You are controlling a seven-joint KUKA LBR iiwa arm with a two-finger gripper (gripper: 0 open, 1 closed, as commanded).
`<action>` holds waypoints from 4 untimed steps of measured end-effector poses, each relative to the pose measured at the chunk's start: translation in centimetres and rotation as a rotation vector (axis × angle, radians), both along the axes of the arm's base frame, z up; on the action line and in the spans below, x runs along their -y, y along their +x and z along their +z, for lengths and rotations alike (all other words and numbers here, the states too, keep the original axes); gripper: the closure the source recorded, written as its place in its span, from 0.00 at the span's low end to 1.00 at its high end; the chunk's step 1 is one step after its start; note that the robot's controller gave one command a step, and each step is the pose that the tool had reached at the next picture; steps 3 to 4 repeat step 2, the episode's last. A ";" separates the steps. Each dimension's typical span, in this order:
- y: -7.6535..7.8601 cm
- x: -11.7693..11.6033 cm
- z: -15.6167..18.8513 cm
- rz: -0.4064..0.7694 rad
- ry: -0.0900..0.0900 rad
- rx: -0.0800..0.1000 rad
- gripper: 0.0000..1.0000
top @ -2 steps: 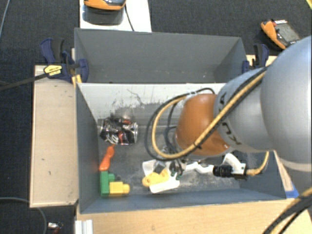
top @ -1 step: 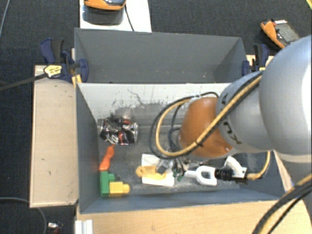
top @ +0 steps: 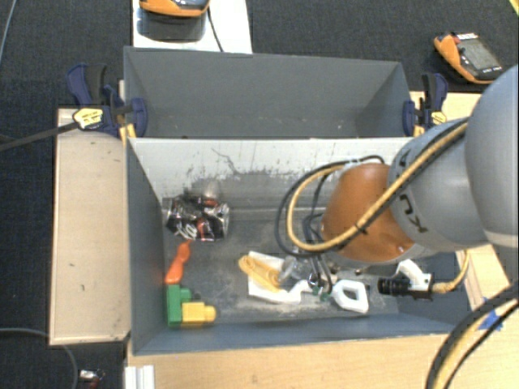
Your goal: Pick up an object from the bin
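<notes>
Camera view: the gripper (top: 313, 280) is seen low in the grey bin (top: 268, 96), close to the bin's near wall. It sits under the orange wrist cover (top: 365, 217) and the looped cables (top: 296, 209). Whether it is spread or pressed together cannot be told, as its tip is masked by the cover and the clutter below. Nothing can be confirmed as pinched.

A crumpled yellow-and-white item (top: 263, 274) is found just beside the gripper, on the side away from the arm. It lies flat on the bin floor, and its nearer end appears to touch the gripper tip or be overlapped by it. Which of the two cannot be told.

A white loop-shaped piece (top: 350, 296) is seen just beside the gripper on the arm side, resting on the floor.

Well beyond the yellow-and-white item, away from the gripper, three more things are noted. An orange elongated piece (top: 177, 264) lies tilted. A green-and-yellow block (top: 186, 308) sits just below it, by the near wall. A crumpled black, red and white packet (top: 197, 217) lies farther toward the back of the bin. All three are well apart from the gripper.
</notes>
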State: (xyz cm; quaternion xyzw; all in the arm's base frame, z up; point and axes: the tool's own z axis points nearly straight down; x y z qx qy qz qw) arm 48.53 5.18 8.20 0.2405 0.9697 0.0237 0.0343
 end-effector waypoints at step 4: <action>0.5 -1.5 -0.6 -0.129 0.015 0.016 1.00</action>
